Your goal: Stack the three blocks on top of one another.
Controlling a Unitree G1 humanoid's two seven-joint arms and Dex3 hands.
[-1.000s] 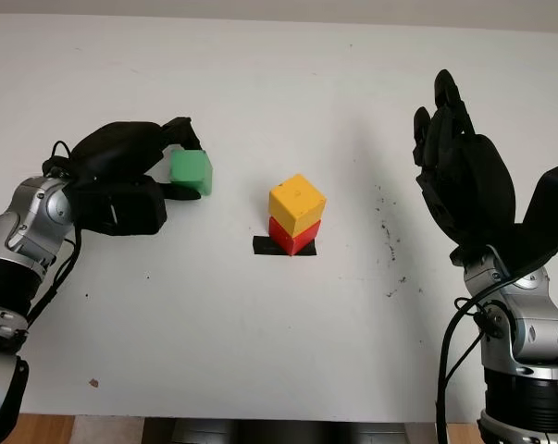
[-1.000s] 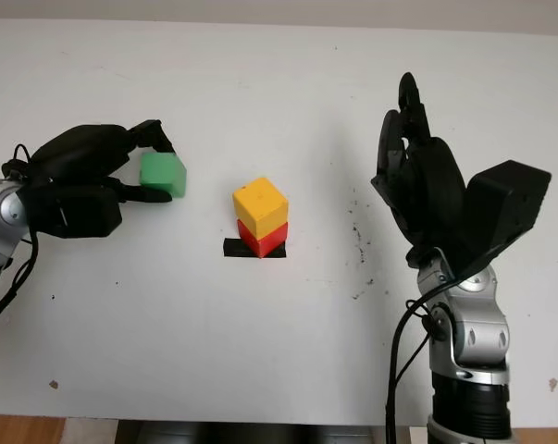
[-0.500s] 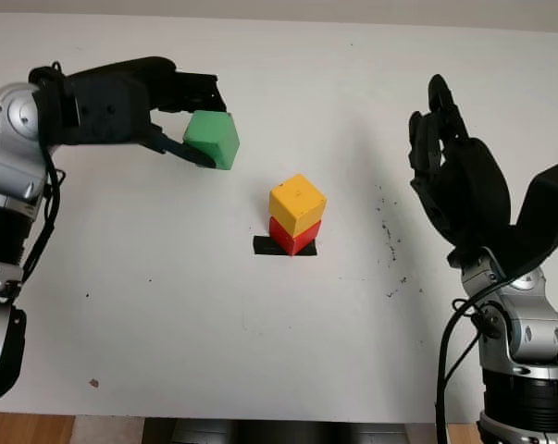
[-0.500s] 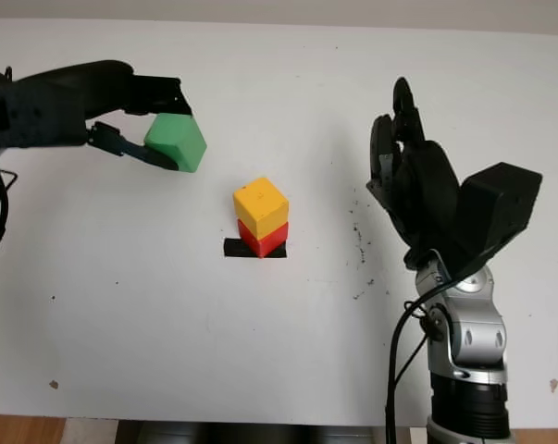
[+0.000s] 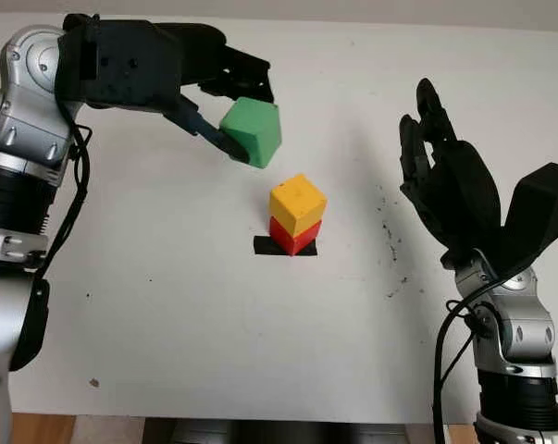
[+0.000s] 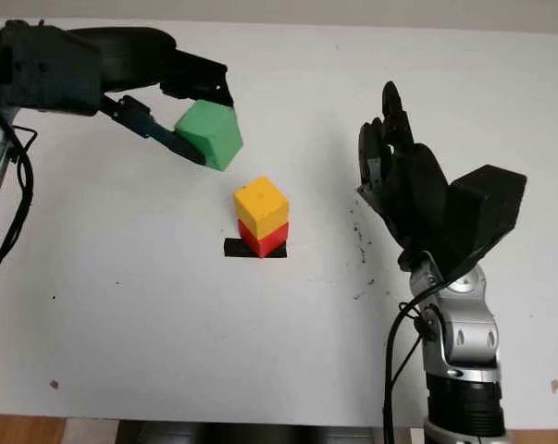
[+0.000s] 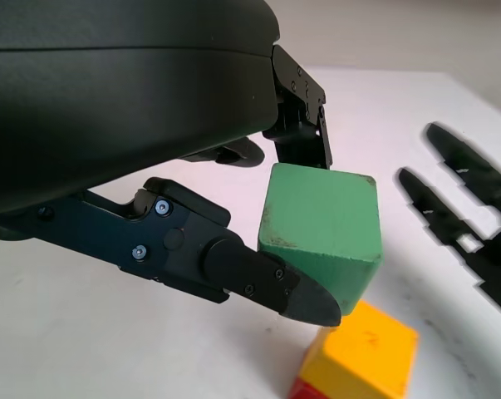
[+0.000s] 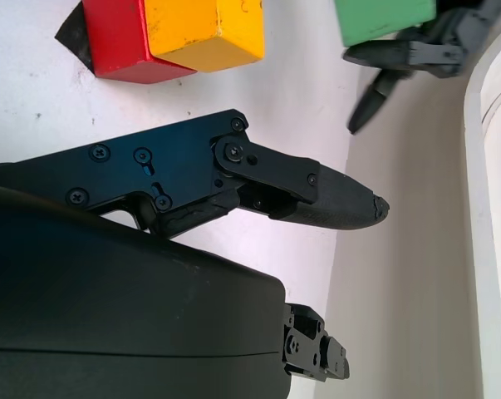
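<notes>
My left hand (image 5: 237, 116) is shut on a green block (image 5: 252, 131), holding it in the air above and to the left of the stack. The same green block (image 7: 321, 224) sits between the fingers in the left wrist view. A yellow block (image 5: 297, 204) sits on a red block (image 5: 291, 237) at the table's middle, over a black tape mark (image 5: 266, 247). My right hand (image 5: 440, 180) stands upright and open to the right of the stack, palm toward it. The right wrist view shows the yellow block (image 8: 204, 32), the red block (image 8: 121, 41) and the green block (image 8: 383, 17).
The white table (image 5: 214, 324) has a few dark specks (image 5: 388, 231) right of the stack and a small brown spot (image 5: 93, 381) near the front left edge.
My left hand has lifted the green block off the table and carried it right, toward the stack. The right hand has shifted slightly left.
</notes>
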